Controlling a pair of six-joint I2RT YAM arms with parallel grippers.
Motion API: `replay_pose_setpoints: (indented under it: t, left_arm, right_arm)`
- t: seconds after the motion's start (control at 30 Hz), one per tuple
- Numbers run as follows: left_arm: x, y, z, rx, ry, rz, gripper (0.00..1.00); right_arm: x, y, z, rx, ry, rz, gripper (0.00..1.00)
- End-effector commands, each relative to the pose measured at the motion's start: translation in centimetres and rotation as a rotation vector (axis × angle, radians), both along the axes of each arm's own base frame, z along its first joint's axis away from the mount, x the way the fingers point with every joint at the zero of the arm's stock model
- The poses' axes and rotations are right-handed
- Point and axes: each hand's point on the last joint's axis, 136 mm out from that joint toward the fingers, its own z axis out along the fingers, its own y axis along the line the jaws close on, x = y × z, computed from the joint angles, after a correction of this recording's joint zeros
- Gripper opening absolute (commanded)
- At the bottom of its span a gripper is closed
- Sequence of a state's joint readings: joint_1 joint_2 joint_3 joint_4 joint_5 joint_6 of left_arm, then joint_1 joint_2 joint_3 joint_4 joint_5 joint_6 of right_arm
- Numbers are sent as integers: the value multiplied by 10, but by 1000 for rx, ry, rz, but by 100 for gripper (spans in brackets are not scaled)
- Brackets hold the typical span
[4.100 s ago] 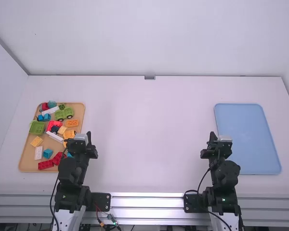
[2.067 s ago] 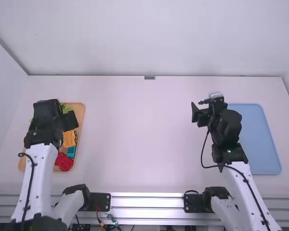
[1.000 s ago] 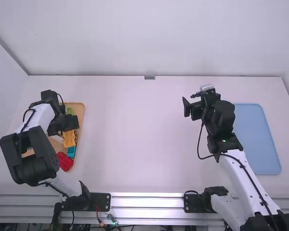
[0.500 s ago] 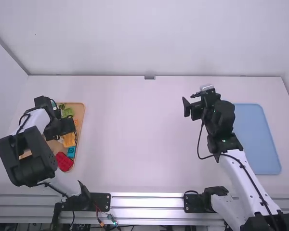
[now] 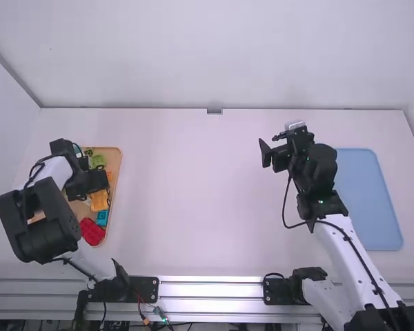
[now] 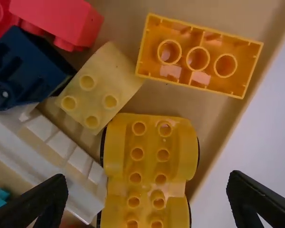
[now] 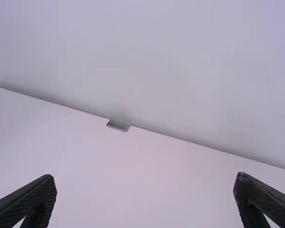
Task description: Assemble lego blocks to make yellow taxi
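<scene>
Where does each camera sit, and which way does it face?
High view: above and behind, looking forward and down on the table; left arm and right arm show.
Left wrist view: on that wrist, looking into the tray; left gripper, open, shows.
Right wrist view: on that wrist, looking toward the table's far edge; right gripper, open, shows.
Shared: high and left wrist views, yellow wheeled block; high and right wrist, gray notch.

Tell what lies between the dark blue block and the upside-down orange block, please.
In the left wrist view, a pale yellow block lies between the dark blue block and the orange block.
</scene>
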State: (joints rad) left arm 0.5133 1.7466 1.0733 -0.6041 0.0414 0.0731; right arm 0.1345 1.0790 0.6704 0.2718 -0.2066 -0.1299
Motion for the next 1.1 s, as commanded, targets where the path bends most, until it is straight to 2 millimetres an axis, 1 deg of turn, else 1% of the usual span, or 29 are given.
replay_pose_setpoints:
  t: [0.0,0.1,0.27,0.37,0.5,0.63,0.73,0.77,0.87,0.97,1.0,1.07]
  left_arm:
    - [-7,-4,-9,-6,27,-8,88]
    - [-5,-5,-11,-6,16,-41,85]
    - [-2,-3,-13,7,-5,-43,86]
    - [-3,-4,-15,6,-4,-44,88]
    - [2,-15,-17,-44,-43,-92,89]
    - [0,-15,-19,-45,-35,-87,87]
    - [-2,-11,-21,-27,-27,-51,85]
    - [-7,-4,-23,11,-4,-24,85]
    - [-9,-3,-25,18,-3,-19,85]
    - [-7,-5,-27,11,-16,-24,80]
    - [-7,-5,-27,12,-15,-24,80]
    - [-7,-5,-27,10,-15,-23,75]
  right_arm:
    - [4,4,21,11,-43,11,99]
    - [4,4,20,10,-42,11,98]
    - [4,3,22,34,-38,4,99]
    - [4,3,23,35,-42,4,99]
    - [5,3,23,35,-45,4,99]
    - [4,3,23,35,-43,4,99]
    - [4,3,23,35,-44,4,99]
    - [4,3,23,36,-44,4,98]
    - [5,3,23,35,-44,4,99]
    - [5,4,24,36,-48,5,99]
    - [5,4,24,36,-48,6,98]
    - [5,4,24,36,-48,5,99]
